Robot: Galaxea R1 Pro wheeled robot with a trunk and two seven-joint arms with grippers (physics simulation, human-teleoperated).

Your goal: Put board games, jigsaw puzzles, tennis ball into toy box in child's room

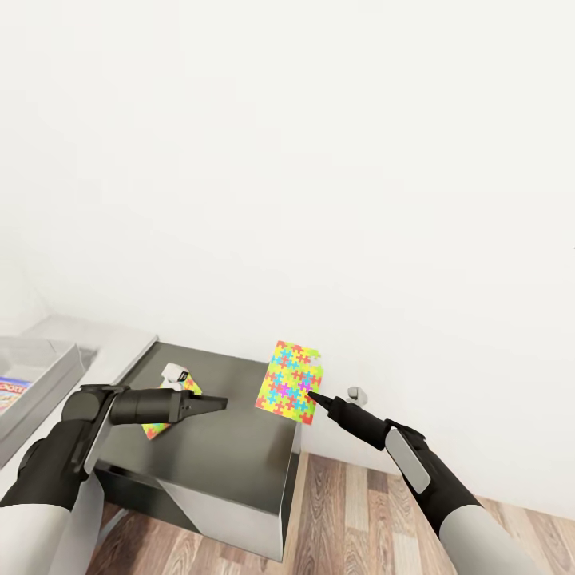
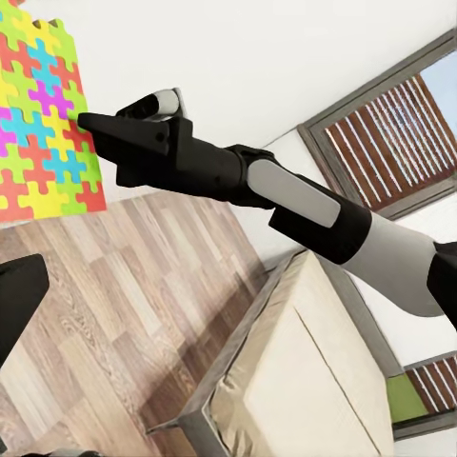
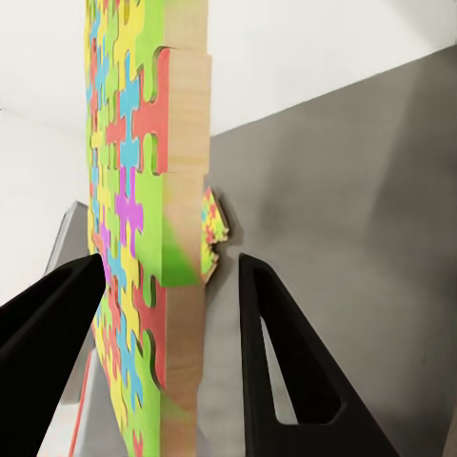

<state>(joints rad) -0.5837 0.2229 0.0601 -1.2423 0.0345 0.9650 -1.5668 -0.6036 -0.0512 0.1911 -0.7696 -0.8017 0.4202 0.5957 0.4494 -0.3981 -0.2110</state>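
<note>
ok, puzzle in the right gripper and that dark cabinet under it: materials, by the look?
Jigsaw puzzle: probably wood or thick board, since its bare edge is tan beneath a matte printed face. Dark cabinet: looks like metal or glossy laminate, judging by the soft sheen on its top. The right gripper straddles the puzzle's edge.

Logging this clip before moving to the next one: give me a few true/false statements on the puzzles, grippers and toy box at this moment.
1. The right gripper holds a puzzle roughly flat, off the cabinet. True.
2. The left gripper is clamped on the second puzzle. False: that puzzle lies on the cabinet top, and the gripper hovers above it holding nothing.
3. The toy box sits at the left edge of the head view with a printed box inside. True.
4. The held puzzle is all one colour. False: its pieces are yellow, pink, green, blue and orange.
5. The floor is carpeted. False: it is wood planks.
</note>
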